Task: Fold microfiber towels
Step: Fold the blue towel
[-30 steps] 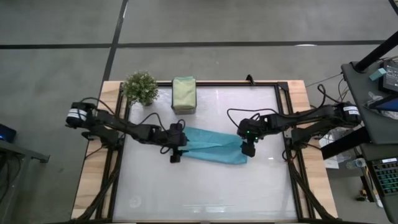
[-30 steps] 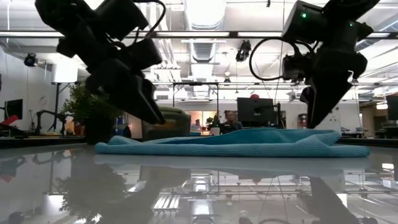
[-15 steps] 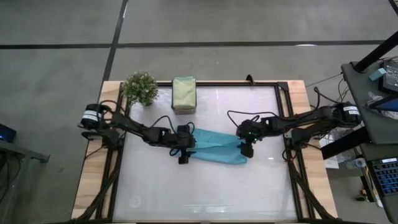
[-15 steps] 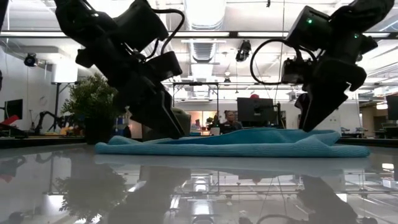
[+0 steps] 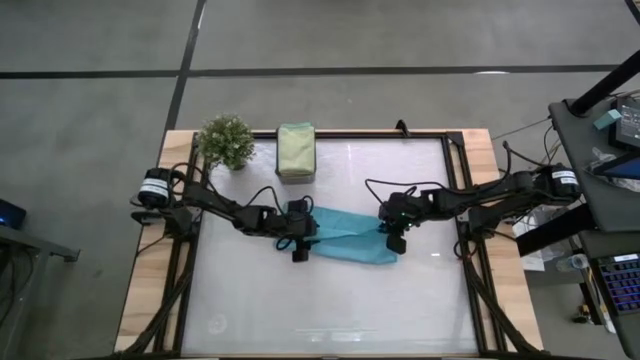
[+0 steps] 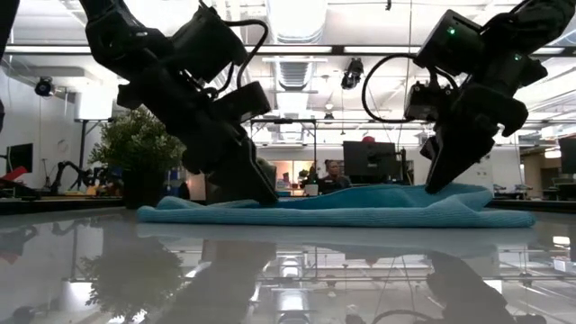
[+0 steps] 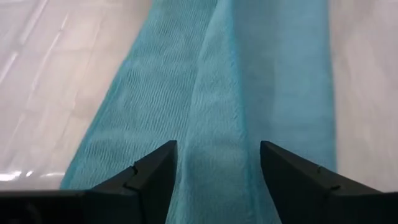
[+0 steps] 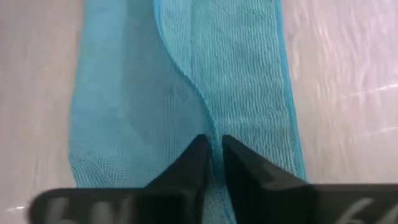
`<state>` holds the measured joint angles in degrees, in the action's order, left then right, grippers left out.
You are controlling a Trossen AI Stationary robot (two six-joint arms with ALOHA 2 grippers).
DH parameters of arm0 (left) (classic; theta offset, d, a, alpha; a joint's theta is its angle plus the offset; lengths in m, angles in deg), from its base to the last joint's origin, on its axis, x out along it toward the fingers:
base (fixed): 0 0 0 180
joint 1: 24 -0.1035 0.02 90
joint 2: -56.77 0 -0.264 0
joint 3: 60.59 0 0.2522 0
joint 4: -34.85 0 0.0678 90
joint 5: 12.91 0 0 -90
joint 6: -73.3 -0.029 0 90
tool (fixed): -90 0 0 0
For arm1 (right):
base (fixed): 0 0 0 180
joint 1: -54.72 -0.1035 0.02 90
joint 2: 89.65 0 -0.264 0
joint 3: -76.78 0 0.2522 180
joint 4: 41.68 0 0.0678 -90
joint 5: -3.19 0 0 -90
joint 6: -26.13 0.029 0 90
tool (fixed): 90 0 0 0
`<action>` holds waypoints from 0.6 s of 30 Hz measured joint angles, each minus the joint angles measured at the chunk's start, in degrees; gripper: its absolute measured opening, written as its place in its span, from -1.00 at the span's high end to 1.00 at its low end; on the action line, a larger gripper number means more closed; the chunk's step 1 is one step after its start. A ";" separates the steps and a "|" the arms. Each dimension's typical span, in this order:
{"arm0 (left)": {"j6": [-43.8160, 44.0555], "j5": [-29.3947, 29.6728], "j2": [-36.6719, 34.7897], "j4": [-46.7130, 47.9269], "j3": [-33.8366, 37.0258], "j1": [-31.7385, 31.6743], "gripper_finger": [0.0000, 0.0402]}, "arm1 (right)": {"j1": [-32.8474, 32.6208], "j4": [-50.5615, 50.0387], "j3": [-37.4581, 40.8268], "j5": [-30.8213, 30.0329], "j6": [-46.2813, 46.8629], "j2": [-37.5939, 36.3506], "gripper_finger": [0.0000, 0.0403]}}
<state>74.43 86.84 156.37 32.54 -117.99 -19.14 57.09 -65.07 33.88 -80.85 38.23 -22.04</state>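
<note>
A light blue microfiber towel (image 5: pixel 345 238) lies in a long folded strip mid-table, with a raised fold (image 7: pixel 217 93) running along it. My left gripper (image 5: pixel 305 232) stands open at the strip's left end, one finger on each side of that fold (image 7: pixel 217 152). Whether its tips touch the cloth cannot be told. My right gripper (image 5: pixel 390 232) is shut on the strip's right end (image 8: pixel 214 146). A folded sage green towel (image 5: pixel 296 151) rests in a dark-sided bin at the table's far edge. My right gripper pinches the curved edge of the towel's upper layer (image 8: pixel 208 124) between its two fingers, near the strip's right end. The fingers slant down from the table's right side and lie along the strip. The towel stays flat on the table (image 6: pixel 360 214).
A small potted plant (image 5: pixel 226 140) stands at the far left corner beside the green towel. Bare glossy tabletop (image 5: pixel 330 310) lies in front of the strip, bounded by a dark frame rail (image 5: pixel 465 200) on the right.
My left gripper has gone toward the table's right edge and down to the towel's left end, staying open. My right gripper has sunk and tipped further down onto the right end, and its fingers have closed there. The towel has kept its place.
</note>
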 joint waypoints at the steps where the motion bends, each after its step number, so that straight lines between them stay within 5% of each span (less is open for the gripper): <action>1: 0.00 0.62 0.03 0.43 0.03 0.00 -0.05 | -0.05 0.00 -0.30 0.06 -0.28 0.00 0.87; 8: -0.66 9.86 -0.77 3.79 0.11 -0.04 0.01 | -1.03 -2.06 -2.47 0.51 -1.43 -2.45 0.95; 18: -1.83 10.48 -3.03 13.01 0.09 -0.02 0.01 | -1.14 -5.71 -2.81 0.46 -0.08 -6.56 0.96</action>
<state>72.60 97.31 153.34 45.55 -117.90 -19.16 55.95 -70.78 31.07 -80.39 38.14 -28.60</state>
